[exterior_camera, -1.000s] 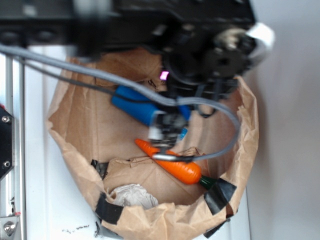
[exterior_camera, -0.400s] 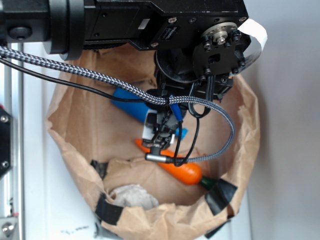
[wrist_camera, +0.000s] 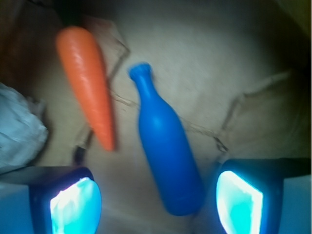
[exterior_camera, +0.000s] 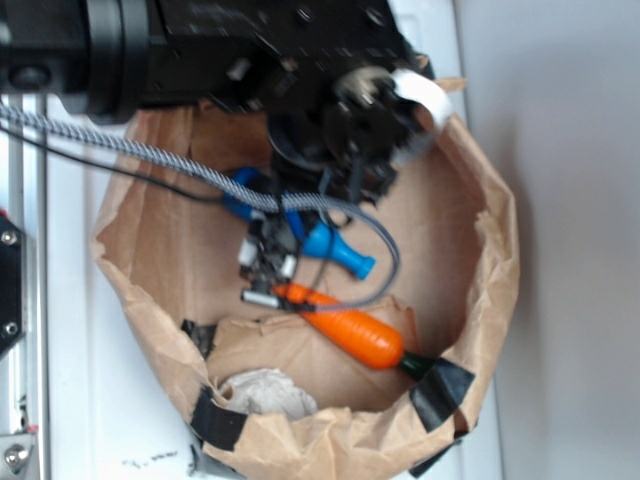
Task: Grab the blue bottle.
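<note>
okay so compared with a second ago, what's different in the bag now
The arm has swung toward the left of the exterior view, uncovering the blue bottle's neck and rim, hidden before. In the wrist view the gripper is open with the bottle's base between its fingers, nothing grasped yet. The bottle, the carrot, the crumpled paper and the paper bag lie where they did.

A robot lab setup: a taped brown paper bag (exterior_camera: 160,250) of toys sits on a white desk (exterior_camera: 80,400) beside metal framing (exterior_camera: 12,300).
</note>
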Motion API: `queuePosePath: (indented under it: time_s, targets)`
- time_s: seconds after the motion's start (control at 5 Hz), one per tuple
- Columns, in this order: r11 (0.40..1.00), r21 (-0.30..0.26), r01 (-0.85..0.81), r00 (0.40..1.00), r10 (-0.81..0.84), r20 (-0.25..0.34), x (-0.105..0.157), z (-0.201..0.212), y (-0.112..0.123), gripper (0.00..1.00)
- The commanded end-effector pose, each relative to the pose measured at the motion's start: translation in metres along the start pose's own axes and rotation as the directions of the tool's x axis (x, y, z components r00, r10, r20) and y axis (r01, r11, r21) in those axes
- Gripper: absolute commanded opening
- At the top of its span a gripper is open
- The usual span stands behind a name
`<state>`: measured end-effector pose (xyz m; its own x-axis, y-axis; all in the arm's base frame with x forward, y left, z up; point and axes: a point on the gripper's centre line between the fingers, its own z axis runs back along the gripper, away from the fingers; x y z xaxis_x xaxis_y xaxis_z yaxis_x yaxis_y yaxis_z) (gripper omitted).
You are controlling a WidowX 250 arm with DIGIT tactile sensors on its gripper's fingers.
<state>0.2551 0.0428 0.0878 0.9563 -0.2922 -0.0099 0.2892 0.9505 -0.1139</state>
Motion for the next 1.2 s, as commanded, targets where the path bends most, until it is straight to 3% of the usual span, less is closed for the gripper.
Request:
queuePosePath:
  time_s: [0.0,0.2,0.4,0.6,1.0]
  targets:
    - [0.999,0.048,0.014,0.999,-0.017,0.050,-0.003,-0.030,0.017,1.00]
    - [0.999,0.041,0.015,0.997,-0.018,0.072,-0.010,-0.059,0.010,1.00]
    - [0.998,0.061,-0.012,0.995,0.005,0.103,-0.009,-0.073,0.009,0.71]
    - [0.997,0.070,-0.043,0.993,0.035,0.117,-0.003,-0.070,0.009,0.00]
    - [0.996,-0.018,-0.092,0.983,0.094,0.156,0.003,0.009,-0.003,0.00]
